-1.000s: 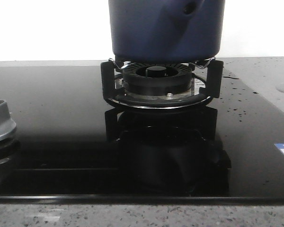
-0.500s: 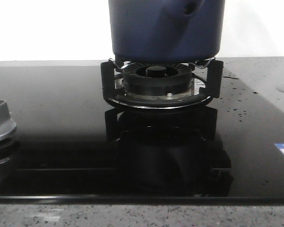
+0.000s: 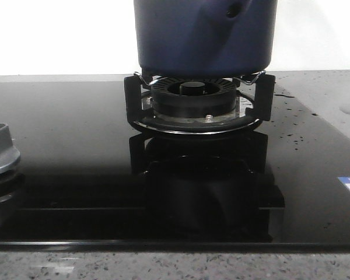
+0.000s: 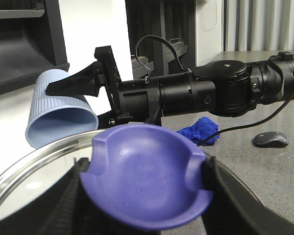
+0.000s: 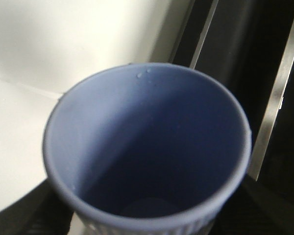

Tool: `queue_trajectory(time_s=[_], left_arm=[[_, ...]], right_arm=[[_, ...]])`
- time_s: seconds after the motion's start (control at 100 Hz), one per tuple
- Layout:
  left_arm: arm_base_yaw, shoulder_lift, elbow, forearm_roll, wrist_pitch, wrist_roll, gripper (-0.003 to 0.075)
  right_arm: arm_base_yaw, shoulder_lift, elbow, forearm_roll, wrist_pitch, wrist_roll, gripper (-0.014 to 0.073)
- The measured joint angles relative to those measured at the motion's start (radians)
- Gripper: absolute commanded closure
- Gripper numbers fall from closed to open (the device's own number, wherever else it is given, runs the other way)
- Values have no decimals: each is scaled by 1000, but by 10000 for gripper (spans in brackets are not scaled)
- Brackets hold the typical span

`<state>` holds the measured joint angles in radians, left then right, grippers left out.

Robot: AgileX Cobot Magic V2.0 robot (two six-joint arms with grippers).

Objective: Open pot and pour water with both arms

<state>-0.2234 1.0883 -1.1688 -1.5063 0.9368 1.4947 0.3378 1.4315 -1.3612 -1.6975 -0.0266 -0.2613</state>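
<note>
I see the navy pot [image 3: 205, 36] sitting on the burner [image 3: 193, 98] of a black glass hob [image 3: 64, 146]. My left pincer [image 4: 146, 196] is clamped on the lid's purple knob [image 4: 146, 188] (glass lid [image 4: 34, 164] held up) — my right pincer [image 4: 76, 83] grips a ribbed blue cup [image 5: 147, 147]
</note>
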Motion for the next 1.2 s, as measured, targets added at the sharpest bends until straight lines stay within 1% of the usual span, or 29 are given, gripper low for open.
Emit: queue_trajectory(time_s=[0.06,0.1,0.15,0.25,0.32,0.39,0.48,0.56,0.64,0.72,0.83,0.92,1.04,1.2], left_arm=[[0,0,0,0,0,0,462],[0,0,0,0,0,0,462],[0,0,0,0,0,0,461],[0,0,0,0,-2,0,462],[0,0,0,0,-2,0,462],[0,0,0,0,-2,0,462],[0,0,0,0,-2,0,461],[0,0,0,0,-2,0,462],[0,2,0,0,-2,0,462],[0,6,0,0,-2,0,462],[0,12,0,0,0,0,462],[0,15,0,2,0,0,462],[0,21,0,2,1,0,462],[0,31,0,3,1,0,462]], right_arm=[[0,0,0,0,2,4,389],[0,0,0,15,6,38,389],[0,0,0,52,18,124,389],[4,0,0,156,92,362,388],[9,0,-2,239,199,499,388],[11,-10,-2,339,326,602,388],[-1,-41,1,494,459,670,388],[-46,-92,40,634,482,694,388],[-115,-153,139,738,429,706,388],[-204,-214,268,812,315,740,388],[-331,-289,475,836,130,828,388],[-421,-326,627,838,6,894,388],[-485,-333,776,840,-127,924,388],[-502,-333,872,842,-196,934,382]])
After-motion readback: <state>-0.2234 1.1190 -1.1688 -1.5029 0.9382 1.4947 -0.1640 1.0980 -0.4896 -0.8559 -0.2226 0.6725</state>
